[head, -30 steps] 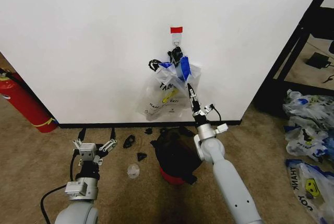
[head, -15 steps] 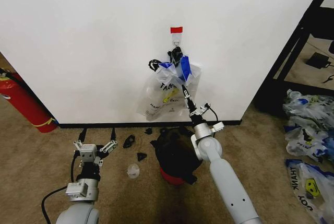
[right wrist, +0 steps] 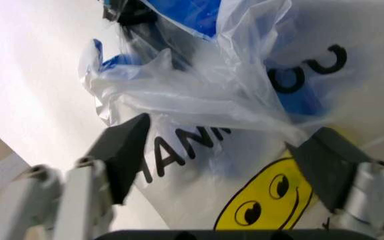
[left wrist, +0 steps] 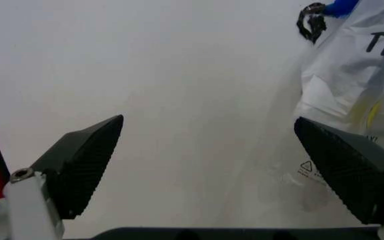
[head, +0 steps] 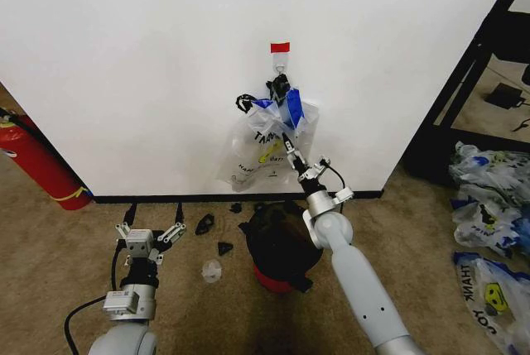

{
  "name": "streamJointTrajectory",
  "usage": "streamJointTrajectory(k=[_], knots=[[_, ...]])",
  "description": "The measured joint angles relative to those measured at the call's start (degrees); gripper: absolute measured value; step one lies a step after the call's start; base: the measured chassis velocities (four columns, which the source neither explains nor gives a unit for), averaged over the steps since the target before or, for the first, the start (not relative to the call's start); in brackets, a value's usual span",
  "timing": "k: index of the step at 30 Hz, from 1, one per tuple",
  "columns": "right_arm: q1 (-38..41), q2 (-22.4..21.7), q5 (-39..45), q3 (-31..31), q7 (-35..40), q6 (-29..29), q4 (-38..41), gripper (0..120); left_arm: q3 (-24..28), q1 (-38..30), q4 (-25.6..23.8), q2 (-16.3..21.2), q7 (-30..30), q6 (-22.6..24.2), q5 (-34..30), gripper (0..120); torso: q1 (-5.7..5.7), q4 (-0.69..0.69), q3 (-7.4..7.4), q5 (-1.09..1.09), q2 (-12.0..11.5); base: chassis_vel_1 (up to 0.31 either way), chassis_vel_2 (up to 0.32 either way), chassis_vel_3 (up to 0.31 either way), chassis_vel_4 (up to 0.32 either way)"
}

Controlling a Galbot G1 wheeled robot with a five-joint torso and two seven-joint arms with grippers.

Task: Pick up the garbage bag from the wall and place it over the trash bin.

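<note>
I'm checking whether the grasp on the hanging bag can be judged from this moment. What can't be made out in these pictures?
- Head view: whether the right gripper touches the garbage bag; its fingertips overlap the plastic and are too small.
- Right wrist view: the open fingers frame the bag; contact is unclear, and the hook is cut off by the edge.
- Head view: the trash bin opening, too dark and partly behind the right arm.
- Left wrist view: the bag is cut off at the edge.

Tan carpet (head: 50,247), black baseboard (head: 157,199), black shelf frame (head: 472,65) on rt
</note>
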Motion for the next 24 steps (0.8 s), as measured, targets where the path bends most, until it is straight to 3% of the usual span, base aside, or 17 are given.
streamJointTrajectory(k=[8,18,24], knots=[[-0.6,-1.4,-6.4,-0.8,-3.4,0.3,0.1,38,0.1,0.0,0.0,-0.2,-0.1,-0.2,0.1,100,0.00,0.00,0.00,0.00,0.0,0.000,0.000,0.000,0.000],[-0.7,-1.6,-6.2,-0.4,-3.9,3.6,0.6,1,0.3,-0.1,0.2,-0.2,-0.1,-0.4,0.3,100,0.00,0.00,0.00,0.00,0.0,0.000,0.000,0.000,0.000],[-1.5,-1.7,-6.7,-0.2,-5.0,4.5,0.7,0,0.3,-0.2,0.4,-0.1,-0.1,-0.5,0.3,100,0.00,0.00,0.00,0.00,0.0,0.000,0.000,0.000,0.000]])
